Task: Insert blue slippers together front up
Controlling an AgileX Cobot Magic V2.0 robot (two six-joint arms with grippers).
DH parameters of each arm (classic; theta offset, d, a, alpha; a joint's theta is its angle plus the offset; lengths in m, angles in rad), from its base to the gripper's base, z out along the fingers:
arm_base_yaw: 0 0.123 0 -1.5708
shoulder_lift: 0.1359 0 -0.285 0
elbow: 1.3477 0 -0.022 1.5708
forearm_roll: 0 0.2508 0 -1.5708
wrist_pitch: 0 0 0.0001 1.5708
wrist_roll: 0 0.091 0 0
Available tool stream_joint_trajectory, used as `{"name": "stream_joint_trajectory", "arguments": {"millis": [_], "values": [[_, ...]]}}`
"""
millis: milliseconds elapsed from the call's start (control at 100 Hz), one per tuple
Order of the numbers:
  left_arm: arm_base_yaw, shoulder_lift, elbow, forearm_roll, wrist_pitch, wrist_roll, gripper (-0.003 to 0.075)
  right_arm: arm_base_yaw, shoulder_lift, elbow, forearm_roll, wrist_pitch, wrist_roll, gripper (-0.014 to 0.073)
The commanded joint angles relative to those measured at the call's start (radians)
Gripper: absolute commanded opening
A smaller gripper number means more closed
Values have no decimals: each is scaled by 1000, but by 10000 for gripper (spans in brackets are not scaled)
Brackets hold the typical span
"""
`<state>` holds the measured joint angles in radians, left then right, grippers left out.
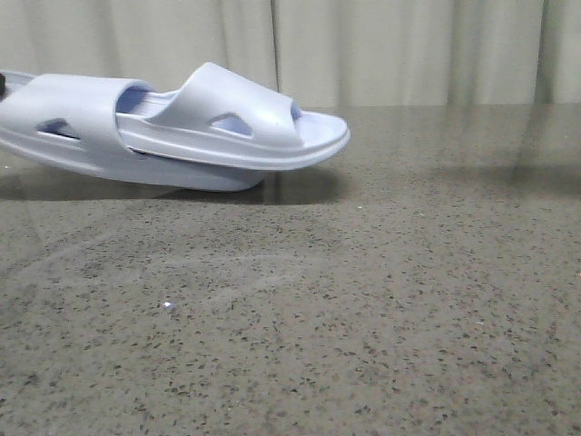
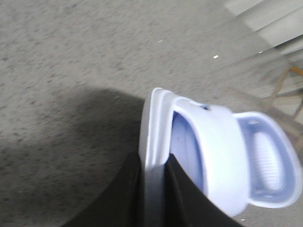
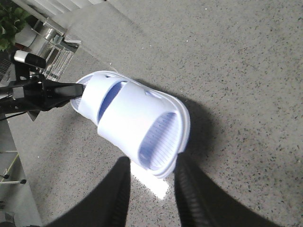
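Observation:
The two pale blue slippers are nested at the far left of the table. The inner one (image 1: pixel 238 127) is pushed through the strap of the outer one (image 1: pixel 68 123), with its open end jutting right. My left gripper (image 2: pixel 154 172) is shut on the sole rim of the outer slipper (image 2: pixel 156 123); it also shows in the right wrist view (image 3: pixel 71 90). My right gripper (image 3: pixel 151 187) is open, its fingers held up clear of the slippers. Neither gripper shows clearly in the front view.
The dark speckled stone table (image 1: pixel 363 300) runs to the right and front of the slippers. A pale curtain (image 1: pixel 408 50) hangs behind it. A tiny white speck (image 1: pixel 168 306) lies on the table. A plant (image 3: pixel 14 23) and metal stands are beyond the table edge.

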<state>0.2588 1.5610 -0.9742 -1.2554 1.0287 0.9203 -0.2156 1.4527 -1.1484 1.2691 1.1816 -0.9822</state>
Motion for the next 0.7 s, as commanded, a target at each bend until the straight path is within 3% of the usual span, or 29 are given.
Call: {"name": "stream_joint_trajectory", "arguments": {"millis": [0,250,320,510,580,690], "values": [[-7,8,-33,-31,25,22,15,-4,-39,-31,54,22,1,183],[-13,54,-33,32,25,86,62,-4,-39,-31,48,22,1,183],[-13,52,-38,28,25,114,128,-4,-39,-31,43,20,7,183],[-13,52,-62,23,29,139,398,-4,-43,-31,6,9,11,183],[-13,52,-74,24,34,139,440,-4,-43,-31,-2,7,15,183],[-13,30,-91,21,54,157,438,-4,-43,-31,-10,7,17,183]]}}
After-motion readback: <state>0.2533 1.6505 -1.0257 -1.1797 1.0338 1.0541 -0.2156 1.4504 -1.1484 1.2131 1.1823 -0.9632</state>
